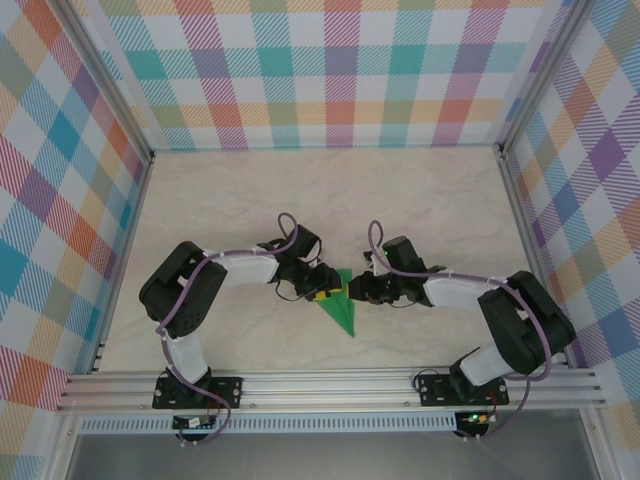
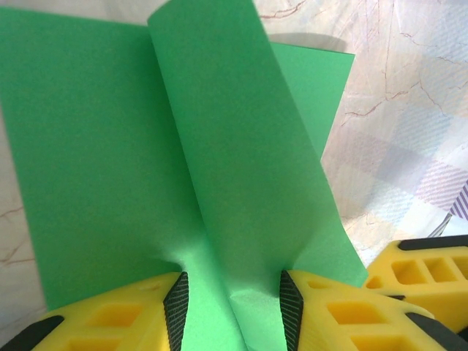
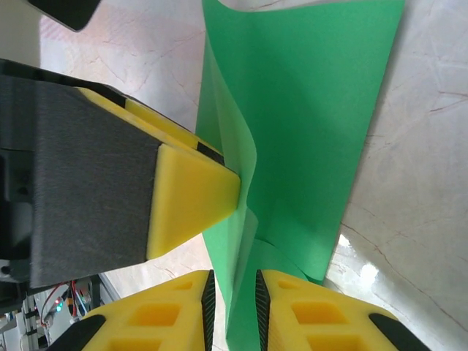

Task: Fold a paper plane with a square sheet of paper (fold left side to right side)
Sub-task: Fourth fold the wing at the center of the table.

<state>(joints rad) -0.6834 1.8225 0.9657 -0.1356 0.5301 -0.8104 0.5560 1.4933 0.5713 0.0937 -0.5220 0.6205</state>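
We find the paper plane (image 1: 341, 307) still a broad, partly folded sheet on the table (image 1: 250, 200). Our left gripper (image 2: 232, 303) presses the paper down, jaws half-spread; our right gripper (image 3: 234, 300) nips it, jaws nearly together. We judge the final creases remain.

- Robotics lab test cell.
- Boxed in by aluminium extrusion: slotted rail (image 1: 330, 385) across the bottom of the frame, posts (image 1: 110, 90) running up to the upper left and upper right corners.
- Plaid printed panels as backdrop: back wall (image 1: 330, 70) across the top, side panels (image 1: 60, 200) at left and right edges.
- Marble-look table top (image 1: 330, 190) in the centre, fitted inside the frame.
- Left arm (image 1: 190, 290) and right arm (image 1: 520, 320) bolted by black base plates to the bottom rail.
- Exposed purple cabling (image 1: 287, 225) looped along both arms.
- Small green status light (image 1: 470, 417) at lower right, under the right base.
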